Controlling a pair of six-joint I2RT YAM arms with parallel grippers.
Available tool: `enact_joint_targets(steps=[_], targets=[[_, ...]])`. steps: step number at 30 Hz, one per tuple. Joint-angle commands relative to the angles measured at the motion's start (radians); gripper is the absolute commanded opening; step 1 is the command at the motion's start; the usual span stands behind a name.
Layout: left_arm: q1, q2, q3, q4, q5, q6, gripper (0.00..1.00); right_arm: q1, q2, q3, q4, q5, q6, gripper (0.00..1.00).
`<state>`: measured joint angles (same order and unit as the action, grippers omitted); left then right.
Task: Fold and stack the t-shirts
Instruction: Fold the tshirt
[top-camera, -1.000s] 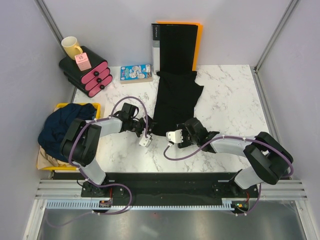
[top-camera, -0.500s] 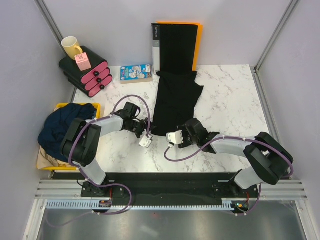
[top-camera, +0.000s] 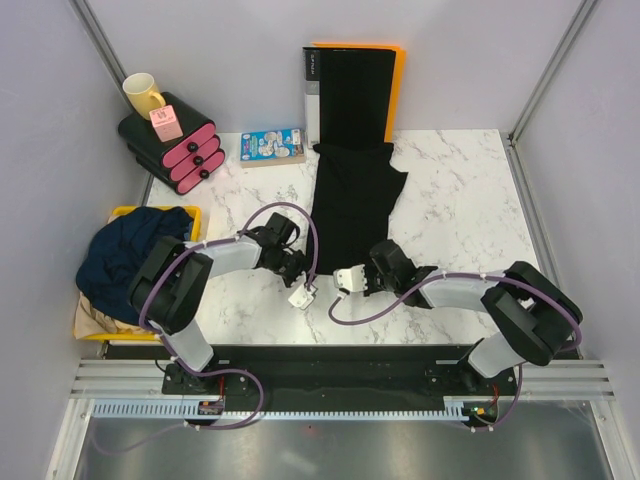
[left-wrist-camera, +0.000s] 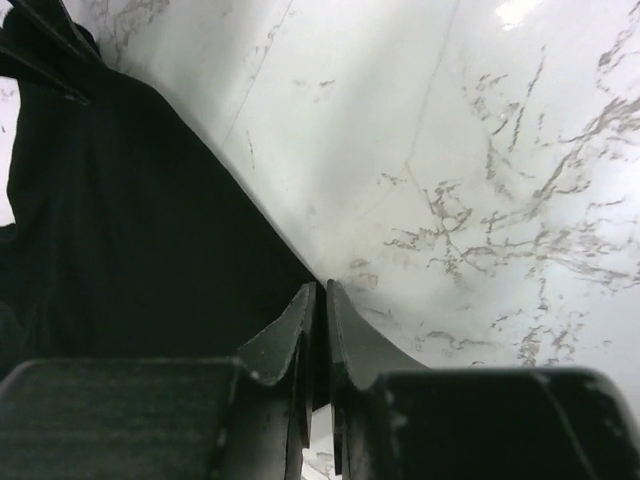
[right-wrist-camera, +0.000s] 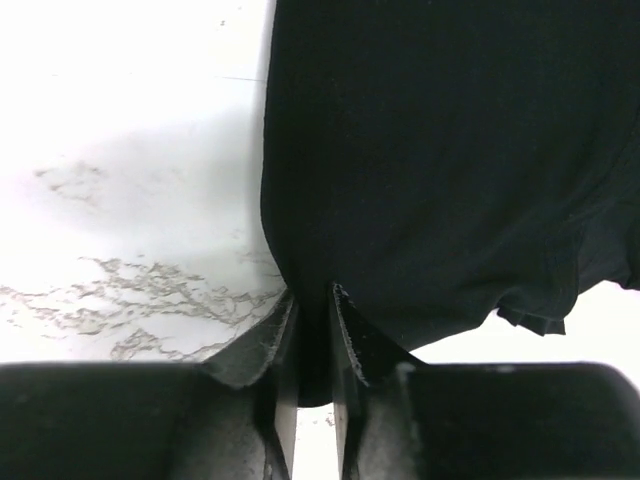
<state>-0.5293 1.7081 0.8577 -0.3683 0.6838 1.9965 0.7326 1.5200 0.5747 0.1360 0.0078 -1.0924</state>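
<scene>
A black t-shirt (top-camera: 352, 205), folded into a long strip, lies on the marble table (top-camera: 460, 190) with its near end between my two grippers. My left gripper (top-camera: 305, 285) is at the near left corner. In the left wrist view its jaws (left-wrist-camera: 322, 288) are pinched on the black t-shirt's edge (left-wrist-camera: 130, 230). My right gripper (top-camera: 350, 276) is at the near right corner. In the right wrist view it (right-wrist-camera: 312, 292) is still slightly open at the edge of the black t-shirt (right-wrist-camera: 450, 150). A dark navy t-shirt (top-camera: 130, 250) is heaped over a tan one (top-camera: 92, 320) at the left.
The heap of shirts sits in a yellow bin (top-camera: 195, 212) at the table's left edge. A black binder with an orange back (top-camera: 350, 90) stands behind the black shirt. At the back left are pink-fronted black drawers (top-camera: 185, 150) with a yellow mug (top-camera: 142, 95), and a blue box (top-camera: 272, 146).
Both grippers have gone from open to nearly shut on the black shirt's near edge. The left gripper has shifted right and nearer; the right one has edged toward the cloth.
</scene>
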Motion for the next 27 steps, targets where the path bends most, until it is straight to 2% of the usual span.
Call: enact_joint_targets(steps=[1, 2, 3, 5, 8, 10, 11, 13, 14, 22, 27], targets=[[-0.011, 0.05, -0.025, 0.011, -0.133, -0.051, 0.13, 0.001, -0.006, -0.05, -0.102, -0.042, 0.023, 0.22], [-0.011, 0.053, -0.026, 0.023, -0.147, -0.064, 0.03, 0.001, -0.012, -0.053, -0.105, -0.042, 0.023, 0.21], [-0.011, 0.056, -0.025, 0.052, -0.171, -0.077, 0.02, 0.001, -0.018, -0.058, -0.107, -0.039, 0.022, 0.21], [-0.011, 0.059, -0.023, 0.06, -0.194, -0.116, 0.04, 0.001, -0.024, -0.061, -0.111, -0.034, 0.02, 0.26], [-0.011, 0.039, -0.023, 0.063, -0.208, -0.159, 0.43, 0.002, -0.037, -0.062, -0.118, -0.031, 0.02, 0.36], [-0.009, 0.016, -0.037, 0.062, -0.213, -0.16, 0.53, 0.002, -0.037, -0.061, -0.118, -0.029, 0.019, 0.41], [-0.009, 0.009, -0.049, 0.06, -0.213, -0.156, 0.62, 0.001, -0.037, -0.061, -0.118, -0.028, 0.019, 0.41], [-0.009, -0.007, -0.055, 0.054, -0.217, -0.148, 0.66, -0.001, -0.032, -0.059, -0.113, -0.031, 0.016, 0.43], [-0.009, -0.013, -0.057, 0.048, -0.216, -0.153, 0.74, 0.001, -0.032, -0.059, -0.11, -0.032, 0.016, 0.43], [-0.009, -0.034, -0.054, 0.029, -0.219, -0.154, 0.75, 0.001, -0.014, -0.055, -0.099, -0.037, 0.017, 0.42], [-0.009, -0.051, -0.037, 0.026, -0.192, -0.168, 0.72, 0.001, -0.009, -0.052, -0.093, -0.032, 0.014, 0.42]])
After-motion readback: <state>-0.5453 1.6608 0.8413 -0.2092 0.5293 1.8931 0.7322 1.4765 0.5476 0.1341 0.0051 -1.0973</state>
